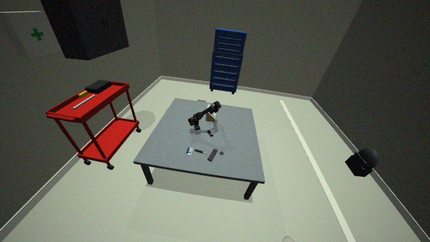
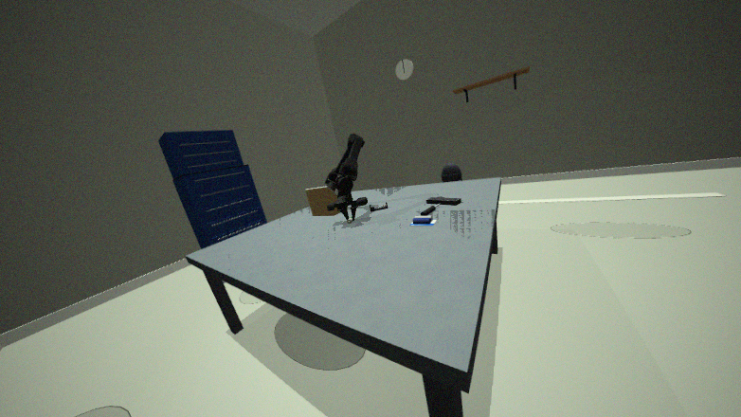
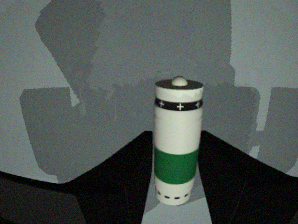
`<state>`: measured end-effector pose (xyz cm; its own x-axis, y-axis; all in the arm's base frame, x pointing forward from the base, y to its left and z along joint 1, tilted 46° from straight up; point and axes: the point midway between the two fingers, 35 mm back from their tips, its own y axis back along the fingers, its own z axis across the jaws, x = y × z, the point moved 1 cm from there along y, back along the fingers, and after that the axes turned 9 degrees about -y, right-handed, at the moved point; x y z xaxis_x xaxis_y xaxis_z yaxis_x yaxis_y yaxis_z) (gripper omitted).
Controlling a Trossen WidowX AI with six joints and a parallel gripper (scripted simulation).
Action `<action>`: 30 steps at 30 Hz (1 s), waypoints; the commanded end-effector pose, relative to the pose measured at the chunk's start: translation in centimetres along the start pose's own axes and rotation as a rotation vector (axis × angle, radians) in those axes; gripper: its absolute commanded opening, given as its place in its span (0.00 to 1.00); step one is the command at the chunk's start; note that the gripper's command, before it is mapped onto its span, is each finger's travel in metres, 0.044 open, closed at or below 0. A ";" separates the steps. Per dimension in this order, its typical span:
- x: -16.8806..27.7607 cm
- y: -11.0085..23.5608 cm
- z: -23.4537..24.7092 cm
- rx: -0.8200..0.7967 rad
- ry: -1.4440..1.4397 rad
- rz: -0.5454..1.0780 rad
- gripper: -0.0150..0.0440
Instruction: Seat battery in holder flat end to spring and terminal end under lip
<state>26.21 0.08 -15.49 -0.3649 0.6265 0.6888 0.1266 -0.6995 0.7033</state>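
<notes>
The battery [image 3: 178, 122] [image 2: 350, 222] is white with a green band and a black band of plus marks. It lies at the tabletop, its terminal end pointing to the top of the wrist view. My gripper [image 3: 174, 139] [image 2: 351, 218] [image 1: 197, 128] is down around it, one dark finger close against each side, and looks shut on its middle. In the top view the battery is hidden by the gripper. The small dark holder [image 1: 209, 132] [image 2: 380, 208] stands apart on the table, to the right of the gripper in the top and exterior views. Its spring and lip are too small to make out.
A wooden block [image 1: 210, 117] [image 2: 318, 202] stands by the arm. Toward the front of the table [image 1: 168, 150] lie a blue-and-white item [image 1: 188, 150] [image 2: 422, 220], a screwdriver [image 1: 199, 150] [image 2: 427, 210], a dark remote-like box [image 1: 212, 154] [image 2: 443, 200] and a small dark square [image 1: 221, 153].
</notes>
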 end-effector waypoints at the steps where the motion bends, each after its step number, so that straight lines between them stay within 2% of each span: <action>1: 0.1 -0.2 -0.1 -0.001 -0.007 0.005 0.40; 8: 0.1 0.0 -0.1 -0.001 -0.007 0.005 0.37; 14: 0.0 4.7 -0.1 0.000 -0.007 0.003 0.37; 18: 0.0 4.9 0.0 0.000 -0.013 0.003 0.37; 30: 4.6 6.3 3.8 0.000 -0.432 -0.011 0.37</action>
<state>28.66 -1.03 -8.36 -0.0380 0.7157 0.6974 0.1230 -0.6892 0.7141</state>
